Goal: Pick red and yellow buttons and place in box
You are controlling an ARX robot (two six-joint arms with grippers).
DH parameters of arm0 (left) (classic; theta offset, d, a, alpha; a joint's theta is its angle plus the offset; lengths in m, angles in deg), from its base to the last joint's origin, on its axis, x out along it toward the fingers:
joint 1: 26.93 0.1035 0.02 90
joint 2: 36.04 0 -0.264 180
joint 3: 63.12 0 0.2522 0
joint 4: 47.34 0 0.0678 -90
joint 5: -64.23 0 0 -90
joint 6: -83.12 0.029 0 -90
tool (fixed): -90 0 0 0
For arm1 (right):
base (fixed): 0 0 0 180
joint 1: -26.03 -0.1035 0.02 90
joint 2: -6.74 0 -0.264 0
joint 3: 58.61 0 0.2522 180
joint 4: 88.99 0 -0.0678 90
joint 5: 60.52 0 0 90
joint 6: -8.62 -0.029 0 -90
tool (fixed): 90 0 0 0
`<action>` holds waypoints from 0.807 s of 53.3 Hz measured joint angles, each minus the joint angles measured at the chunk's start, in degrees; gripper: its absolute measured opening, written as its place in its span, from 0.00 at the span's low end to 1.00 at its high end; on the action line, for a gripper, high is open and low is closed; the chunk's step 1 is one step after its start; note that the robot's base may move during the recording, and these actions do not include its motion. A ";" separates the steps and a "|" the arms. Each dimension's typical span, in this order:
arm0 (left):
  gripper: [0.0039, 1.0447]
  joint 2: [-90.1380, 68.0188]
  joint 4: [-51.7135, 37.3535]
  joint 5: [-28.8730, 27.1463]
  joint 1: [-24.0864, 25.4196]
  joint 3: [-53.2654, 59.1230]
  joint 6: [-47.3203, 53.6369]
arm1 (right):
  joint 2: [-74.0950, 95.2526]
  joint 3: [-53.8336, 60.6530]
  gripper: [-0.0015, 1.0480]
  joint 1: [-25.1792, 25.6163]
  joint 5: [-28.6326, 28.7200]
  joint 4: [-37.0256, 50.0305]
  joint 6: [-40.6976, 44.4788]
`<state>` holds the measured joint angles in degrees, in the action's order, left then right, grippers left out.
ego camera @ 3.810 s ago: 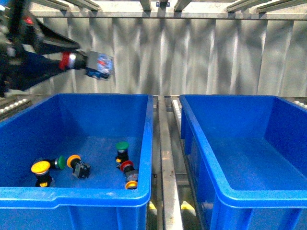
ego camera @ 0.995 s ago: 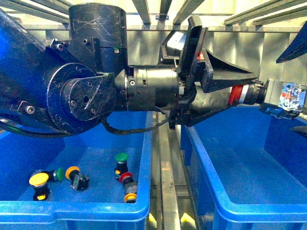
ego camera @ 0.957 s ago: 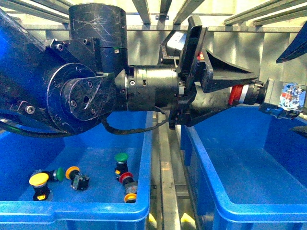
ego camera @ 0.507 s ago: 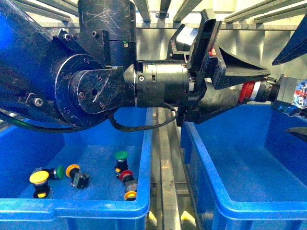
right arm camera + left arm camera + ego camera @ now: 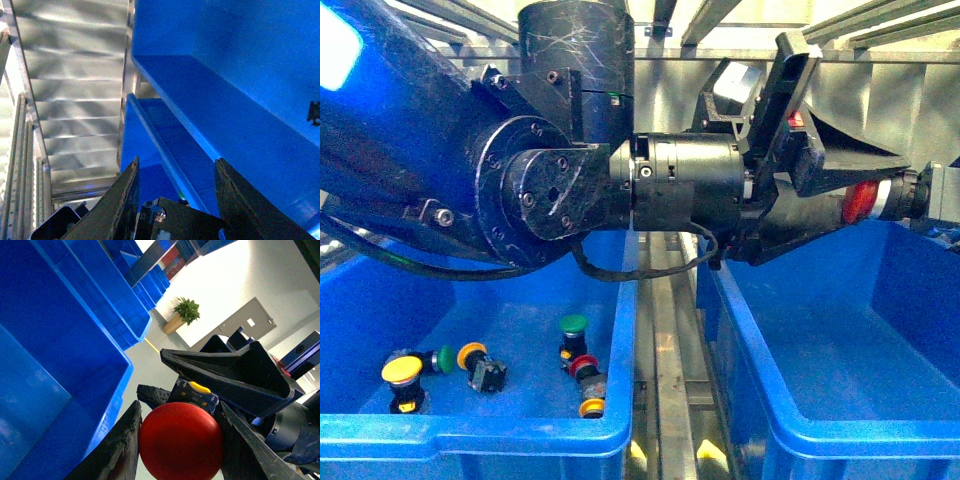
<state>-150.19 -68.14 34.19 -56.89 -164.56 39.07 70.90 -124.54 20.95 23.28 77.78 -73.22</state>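
My left gripper (image 5: 885,195) reaches across from the left and is shut on a red button (image 5: 862,202), held sideways above the right-hand blue box (image 5: 840,438). In the left wrist view the domed red cap (image 5: 180,441) sits clamped between both fingers (image 5: 124,450). Other buttons lie in the left blue bin (image 5: 470,435): a yellow one (image 5: 402,370), an orange-yellow one (image 5: 472,355), a red one (image 5: 584,366) and another orange-yellow one (image 5: 591,407). My right gripper (image 5: 175,200) has the base of the red button between its fingers, with blue bin walls (image 5: 225,75) in front of it.
Two green-capped buttons (image 5: 573,324) (image 5: 445,360) lie among the others in the left bin. A metal roller rail (image 5: 665,330) runs between the two bins. A corrugated metal wall (image 5: 665,90) stands behind. The left arm's bulk (image 5: 550,190) hides much of the left bin's back.
The left arm has swung from above the left bin across to the right, carrying the red button further right over the right box. The buttons in the left bin have not moved.
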 joint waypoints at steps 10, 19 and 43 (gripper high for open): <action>0.33 -1.36 1.62 -1.18 -1.31 -2.01 1.51 | -0.02 0.07 0.35 3.48 2.95 -0.09 0.02; 0.51 -1.38 2.34 -2.47 -1.73 -2.32 2.58 | -0.04 0.33 0.34 5.51 4.83 1.11 -0.15; 0.93 -0.94 -0.94 -9.73 1.16 -2.64 1.33 | 2.40 3.19 0.34 8.59 5.35 5.16 0.04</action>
<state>-151.13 -69.08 24.47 -55.73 -167.20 40.41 73.30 -121.34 29.54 28.64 82.94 -73.18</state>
